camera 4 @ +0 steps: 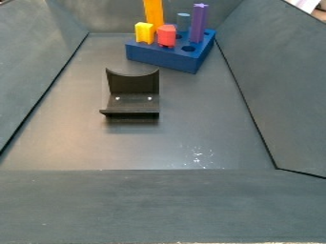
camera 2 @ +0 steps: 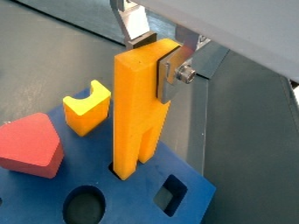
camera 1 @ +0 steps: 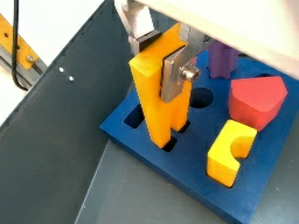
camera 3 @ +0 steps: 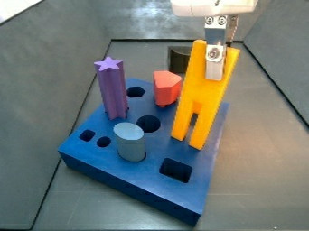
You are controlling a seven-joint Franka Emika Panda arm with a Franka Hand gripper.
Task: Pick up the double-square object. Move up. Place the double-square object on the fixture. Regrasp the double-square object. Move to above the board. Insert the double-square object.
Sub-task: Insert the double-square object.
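Observation:
The double-square object (camera 1: 158,101) is a long yellow-orange bar standing upright, its two legs reaching down toward holes of the blue board (camera 1: 126,133). My gripper (camera 1: 160,57) is shut on its upper end, one silver finger (camera 1: 177,72) flat on a face and its partner behind the top edge. Both wrist views show the grip, with the gripper (camera 2: 156,54) on the bar (camera 2: 138,114) and the legs over the board (camera 2: 128,197). In a side view the gripper (camera 3: 214,54) stands over the bar (camera 3: 200,99). The dark fixture (camera 4: 130,93) lies apart from the board (camera 4: 178,59).
On the board stand a red-orange peg (camera 3: 167,87), a purple star-topped peg (camera 3: 112,90), a grey-blue cylinder (camera 3: 129,142) and a short yellow notched block (camera 1: 232,150). A round hole (camera 2: 84,206) and a square hole (camera 2: 172,194) gape near the bar. Grey sloped walls surround the floor.

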